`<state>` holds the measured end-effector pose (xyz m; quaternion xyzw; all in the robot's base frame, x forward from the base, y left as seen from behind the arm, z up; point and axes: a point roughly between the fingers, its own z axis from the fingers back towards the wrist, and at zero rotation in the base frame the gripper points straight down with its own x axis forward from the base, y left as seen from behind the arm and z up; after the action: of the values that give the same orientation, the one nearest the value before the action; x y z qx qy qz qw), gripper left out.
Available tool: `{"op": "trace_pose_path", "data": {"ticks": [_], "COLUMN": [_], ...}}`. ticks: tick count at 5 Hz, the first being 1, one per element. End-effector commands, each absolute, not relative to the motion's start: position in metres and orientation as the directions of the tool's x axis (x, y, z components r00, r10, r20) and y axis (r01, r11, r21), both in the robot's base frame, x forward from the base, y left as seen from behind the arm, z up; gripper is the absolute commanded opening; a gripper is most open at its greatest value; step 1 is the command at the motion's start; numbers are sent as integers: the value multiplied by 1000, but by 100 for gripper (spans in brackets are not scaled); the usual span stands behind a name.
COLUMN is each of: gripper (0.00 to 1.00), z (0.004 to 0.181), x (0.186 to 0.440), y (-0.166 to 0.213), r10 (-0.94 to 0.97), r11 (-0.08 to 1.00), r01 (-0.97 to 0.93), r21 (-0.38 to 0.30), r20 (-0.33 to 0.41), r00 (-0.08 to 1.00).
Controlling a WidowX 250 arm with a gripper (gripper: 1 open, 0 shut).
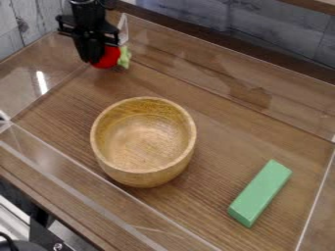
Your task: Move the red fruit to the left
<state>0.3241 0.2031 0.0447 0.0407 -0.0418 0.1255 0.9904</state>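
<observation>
Camera view, single frame inspected. Gripper [94, 49] pointed straight down at far-left corner of tray [39, 147], black fingers clamped on the red fruit [105, 58]. Fruit mostly masked by the fingers; red body visible at lower right of them, green cap [123, 60] protruding to the right. Fruit low over the wooden floor; contact with the floor not determinable from this angle. Wooden bowl [144, 140] at tray centre, well apart from the fruit. Green block [261, 192] at near right, farther still. Clear wall [33, 65] just beside the gripper on the left.

Judged step: setting the fruit down at the left side; task judged nearly complete, release outstanding.

Recommended for a sound placement:
- Lower gently until the fruit rests on the wood; avoid pressing, round toy likely to squirt out sideways.
- Keep clearance from the clear wall; little room left on that side.
- Part the fingers slowly and evenly, so neither drags the fruit.
- Lift straight up afterwards; sideways withdrawal likely to nudge the fruit and set it rolling.
- Expect slight roll toward the leafy cap side.
</observation>
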Motion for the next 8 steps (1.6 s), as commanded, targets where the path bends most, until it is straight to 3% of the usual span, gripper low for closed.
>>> {"op": "trace_pose_path", "data": {"ticks": [1, 2, 3, 4, 6, 7, 8], "gripper": [100, 0, 0, 100, 100, 0, 0], "z": [64, 67, 70, 67, 53, 43, 42], "x": [339, 338, 338, 347, 353, 351, 353], "y": [217, 222, 220, 216, 210, 210, 210], "r10": [254, 223, 194, 203, 210, 212, 199], "r11": [960, 970, 977, 977, 976, 976, 979], "r01": [-269, -236, -204, -211, -216, -218, -204], "r21": [79, 66, 55, 41, 29, 29, 23], "r20": [161, 157, 157, 151, 141, 136, 133], "r00": [954, 962, 968, 968, 968, 968, 971]}}
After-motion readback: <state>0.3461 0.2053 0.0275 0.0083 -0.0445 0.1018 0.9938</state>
